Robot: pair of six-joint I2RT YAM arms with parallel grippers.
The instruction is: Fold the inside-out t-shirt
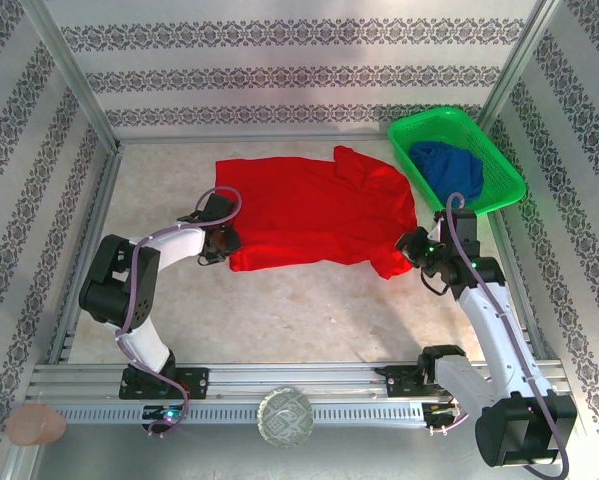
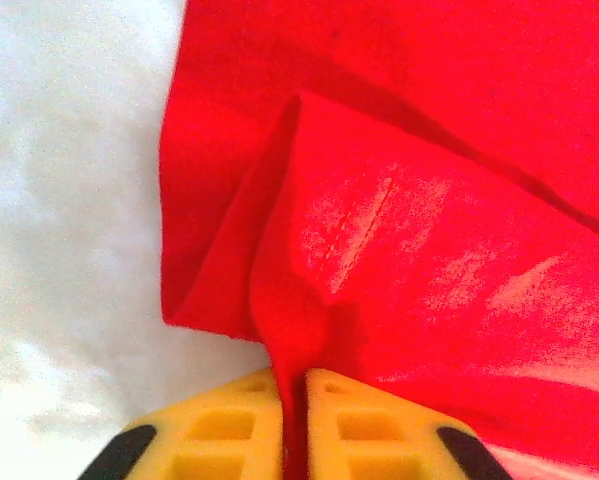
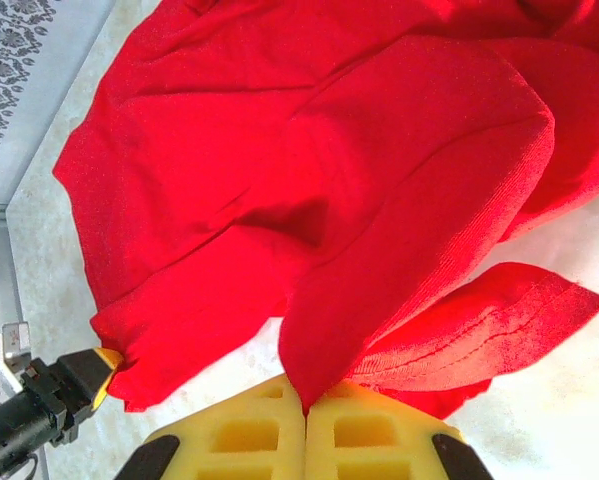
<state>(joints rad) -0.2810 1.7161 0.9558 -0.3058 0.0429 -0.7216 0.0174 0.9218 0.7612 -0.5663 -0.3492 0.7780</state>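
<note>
Pale table (image 1: 309, 310), red t-shirt (image 1: 319, 215) pinched by left end effector (image 2: 294, 390), right end effector (image 3: 305, 395)

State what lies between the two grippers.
The red t-shirt spans that stretch in the top view, with the left gripper and right gripper each pinching an edge.

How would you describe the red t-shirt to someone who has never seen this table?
Look at the pale table between the patterned walls. The red t-shirt lies spread across its middle. Unlike the dark blue cloth in the green basket, it is bright red and lies on the bare table.
</note>
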